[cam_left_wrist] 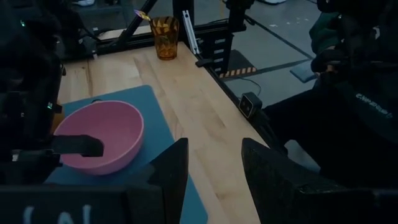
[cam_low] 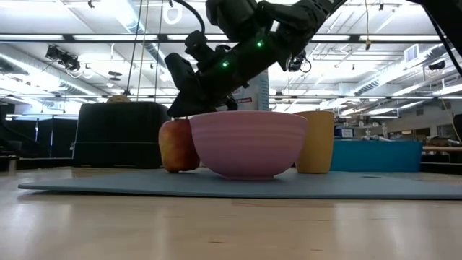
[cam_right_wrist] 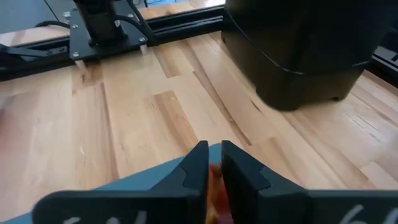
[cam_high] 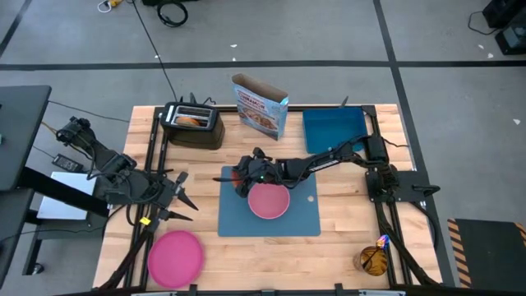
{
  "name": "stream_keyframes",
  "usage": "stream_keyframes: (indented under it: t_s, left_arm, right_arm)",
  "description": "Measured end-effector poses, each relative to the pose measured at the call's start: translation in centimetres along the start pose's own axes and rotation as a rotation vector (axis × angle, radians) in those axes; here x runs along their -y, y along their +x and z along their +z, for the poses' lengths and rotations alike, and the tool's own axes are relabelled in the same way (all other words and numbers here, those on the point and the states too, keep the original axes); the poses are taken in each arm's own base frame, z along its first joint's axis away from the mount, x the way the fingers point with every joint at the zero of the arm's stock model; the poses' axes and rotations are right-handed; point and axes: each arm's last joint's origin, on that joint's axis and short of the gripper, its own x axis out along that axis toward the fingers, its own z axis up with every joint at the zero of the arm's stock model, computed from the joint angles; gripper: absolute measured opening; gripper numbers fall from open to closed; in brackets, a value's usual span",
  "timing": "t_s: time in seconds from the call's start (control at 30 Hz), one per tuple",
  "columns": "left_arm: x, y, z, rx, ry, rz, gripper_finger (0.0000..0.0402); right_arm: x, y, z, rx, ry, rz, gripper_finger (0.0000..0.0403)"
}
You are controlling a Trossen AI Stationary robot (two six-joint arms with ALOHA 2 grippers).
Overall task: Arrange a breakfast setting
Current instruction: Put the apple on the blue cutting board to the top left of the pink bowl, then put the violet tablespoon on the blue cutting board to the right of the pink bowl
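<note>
So far I have the small pink bowl (cam_high: 269,201) on the blue placemat (cam_high: 304,220) at frame centre, my right gripper (cam_high: 239,180) nearly shut just above the apple (cam_low: 177,145) beside it, while the pink plate (cam_high: 174,256) (lower left, near the idle open left gripper (cam_high: 182,196)) waits.

Pale wooden table (cam_high: 345,238), matt blue placemat (cam_high: 304,215), ribbed pink bowl (cam_low: 248,143).
</note>
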Motion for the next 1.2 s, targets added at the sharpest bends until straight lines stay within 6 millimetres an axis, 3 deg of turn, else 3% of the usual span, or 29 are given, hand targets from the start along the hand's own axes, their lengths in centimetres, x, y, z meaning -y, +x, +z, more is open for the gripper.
stream_keyframes:
  t_s: [0.3,0.7,0.9,1.2]
  left_arm:
    - [0.0,0.0,0.0,0.000,-0.001,0.000,0.0157]
    - [0.0,0.0,0.0,0.000,-0.018,0.000,0.0157]
    - [0.0,0.0,0.0,0.004,-0.064,-0.001,0.0157]
    - [0.1,0.5,-0.1,0.052,-0.078,-0.008,0.0157]
  right_arm:
    - [-0.4,-0.2,0.1,0.010,0.006,0.008,0.0105]
    - [-1.4,-3.8,3.7,0.099,-0.047,0.049,0.0159]
    - [-4.0,-7.8,4.6,0.063,-0.103,0.116,0.0175]
    - [-10.0,-17.0,3.0,-0.078,-0.231,0.283,0.0229]
